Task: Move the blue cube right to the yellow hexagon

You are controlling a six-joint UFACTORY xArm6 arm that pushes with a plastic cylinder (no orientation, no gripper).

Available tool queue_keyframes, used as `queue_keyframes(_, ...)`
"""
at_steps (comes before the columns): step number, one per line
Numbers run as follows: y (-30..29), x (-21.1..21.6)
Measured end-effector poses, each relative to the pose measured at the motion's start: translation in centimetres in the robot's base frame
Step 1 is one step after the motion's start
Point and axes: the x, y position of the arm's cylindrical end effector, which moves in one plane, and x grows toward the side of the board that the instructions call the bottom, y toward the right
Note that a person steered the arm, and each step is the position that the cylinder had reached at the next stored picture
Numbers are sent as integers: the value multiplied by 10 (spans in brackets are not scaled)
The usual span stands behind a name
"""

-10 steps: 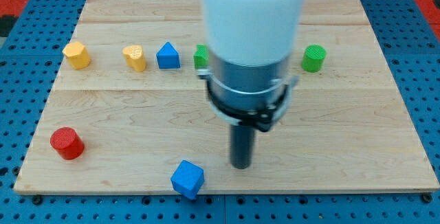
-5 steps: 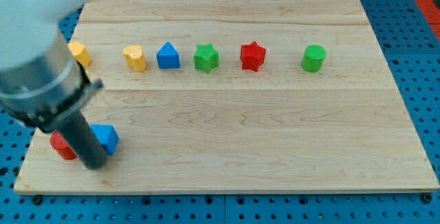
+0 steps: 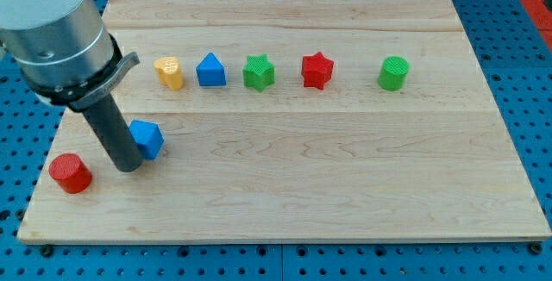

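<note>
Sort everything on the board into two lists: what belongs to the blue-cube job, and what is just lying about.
Belongs to the job:
- blue cube
- my tip, touching the cube's left side
- yellow hexagon: hidden behind the arm, not visible now

Just lying about:
- red cylinder
- yellow heart
- blue pointed block
- green star
- red star
- green cylinder

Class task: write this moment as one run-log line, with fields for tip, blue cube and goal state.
tip: my tip touching blue cube's left side | blue cube: lower left of board | yellow hexagon: hidden behind arm | goal: not yet met
</note>
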Motion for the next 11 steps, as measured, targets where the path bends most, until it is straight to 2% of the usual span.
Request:
queue_keyframes(1,2,-22)
queue_keyframes(4,53,-36)
queue_keyframes(5,51,-52)
queue_keyframes(7,11,-88)
queue_keyframes(9,-34,-89)
queue_keyframes(11,-44,-92)
